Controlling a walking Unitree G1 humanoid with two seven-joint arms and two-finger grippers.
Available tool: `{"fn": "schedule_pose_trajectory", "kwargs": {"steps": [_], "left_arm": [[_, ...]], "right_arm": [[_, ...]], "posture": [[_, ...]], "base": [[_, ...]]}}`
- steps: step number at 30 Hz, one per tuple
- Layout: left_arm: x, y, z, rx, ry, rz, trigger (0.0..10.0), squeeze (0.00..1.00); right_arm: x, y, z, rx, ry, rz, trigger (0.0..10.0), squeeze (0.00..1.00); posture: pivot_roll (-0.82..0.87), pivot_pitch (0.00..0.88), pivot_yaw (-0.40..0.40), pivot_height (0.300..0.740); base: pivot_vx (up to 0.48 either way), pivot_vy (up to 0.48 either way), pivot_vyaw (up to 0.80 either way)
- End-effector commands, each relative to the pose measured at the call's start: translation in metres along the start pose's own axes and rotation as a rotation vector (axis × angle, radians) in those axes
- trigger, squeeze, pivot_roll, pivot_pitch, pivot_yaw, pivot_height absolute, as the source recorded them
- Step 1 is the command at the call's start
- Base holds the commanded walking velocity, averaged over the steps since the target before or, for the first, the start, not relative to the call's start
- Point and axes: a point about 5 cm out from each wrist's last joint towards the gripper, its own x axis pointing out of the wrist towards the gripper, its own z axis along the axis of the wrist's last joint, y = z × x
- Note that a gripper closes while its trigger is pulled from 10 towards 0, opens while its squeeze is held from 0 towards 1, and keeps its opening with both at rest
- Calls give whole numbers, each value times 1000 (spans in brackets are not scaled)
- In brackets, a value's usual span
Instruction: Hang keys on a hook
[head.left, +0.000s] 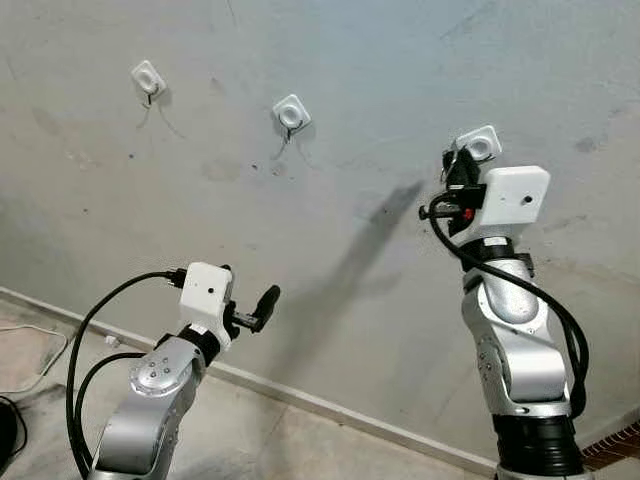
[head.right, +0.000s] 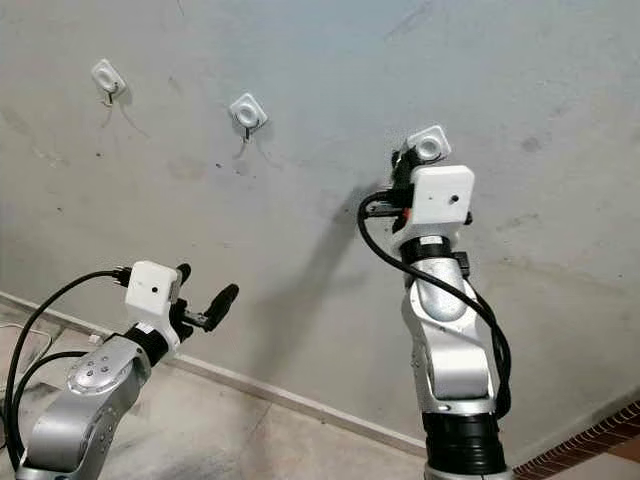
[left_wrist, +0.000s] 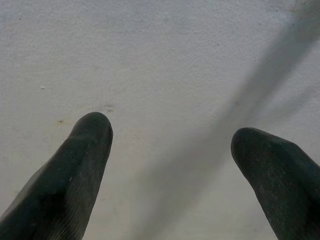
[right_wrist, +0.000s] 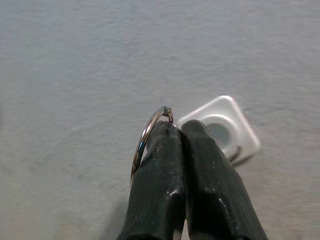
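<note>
While raised high against the wall: the right gripper (right_wrist: 180, 127) is the arm at work, its fingers pressed together on a metal key ring (right_wrist: 145, 137).

Right gripper, state: both black fingers (right_wrist: 160, 170) meet along their length, and the ring's thin wire arc stands out along the outer side of one finger, from the tip downward.

Key ring, position: pinched at the fingertips, just beside the right hook (right_wrist: 225, 125); whether the ring touches the hook cannot be told. No keys can be made out on it.

Right hook: white square pad with a round centre, mounted tilted on the wall; a small dark metal hook curves out at its lower edge. In the wrist view the fingertips partly cover the pad.

Right arm, head views: silver forearm upright, white wrist camera housing (head.left: 512, 200) just below the right hook (head.left: 480, 143), black cable (head.left: 520, 290) looping down the arm.

Left gripper (left_wrist: 170, 135): held low and forward, fingers (left_wrist: 85, 160) spread wide with nothing between them, pointing at bare wall. In the head view it (head.left: 262, 305) sits well below the hooks.

Other hooks: middle hook (head.left: 291, 112) and left hook (head.left: 148, 77), both white pads on the same wall, well apart from the right gripper, nothing hanging on either.

Wall (head.left: 350, 60): grey, scuffed plaster; the right arm's shadow (head.left: 350, 260) falls diagonally across it.

Floor edge: pale skirting strip (head.left: 300, 395) along the wall base; cables (head.left: 30, 350) on the floor at far left.
</note>
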Motion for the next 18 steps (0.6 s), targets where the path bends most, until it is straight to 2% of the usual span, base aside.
{"fn": "schedule_pose_trajectory", "kwargs": {"steps": [1,4,5,7,8,11,12,15,18], "left_arm": [[-1,-2,4,8,-9,-14,10000,0],[-1,-2,3,10,-6,-13,10000,0],[-1,-2,3,11,-5,-12,10000,0],[-1,-2,3,10,-5,-12,10000,0],[0,-2,4,10,-5,-13,10000,0],[0,-2,3,10,-4,-14,10000,0],[0,-2,3,10,-4,-14,10000,0],[2,-3,3,8,-3,-21,10000,0],[3,-5,4,7,-5,-25,10000,0]], "right_arm": [[3,-5,6,16,-24,-15,10000,0],[2,-5,13,63,-34,26,10000,0],[0,-3,16,60,-38,84,10000,0],[-4,-1,17,15,-39,165,10000,0],[-10,0,16,-77,-28,251,10000,0],[-17,-4,10,-151,9,337,10000,0],[-17,-4,10,-151,9,337,10000,0],[-22,-14,4,-246,50,395,10000,0],[-21,-18,3,-294,59,403,10000,0]], "posture": [[181,0,-32,740],[179,0,-30,740],[177,0,-29,740],[177,0,-29,740],[174,0,-27,740],[164,0,-25,740],[164,0,-25,740],[158,0,-24,740],[159,0,-22,740]], "base": [[0,0,0],[0,0,0],[0,0,0],[0,0,0],[0,0,0],[0,0,0],[0,0,0],[0,0,0],[0,0,0]]}}
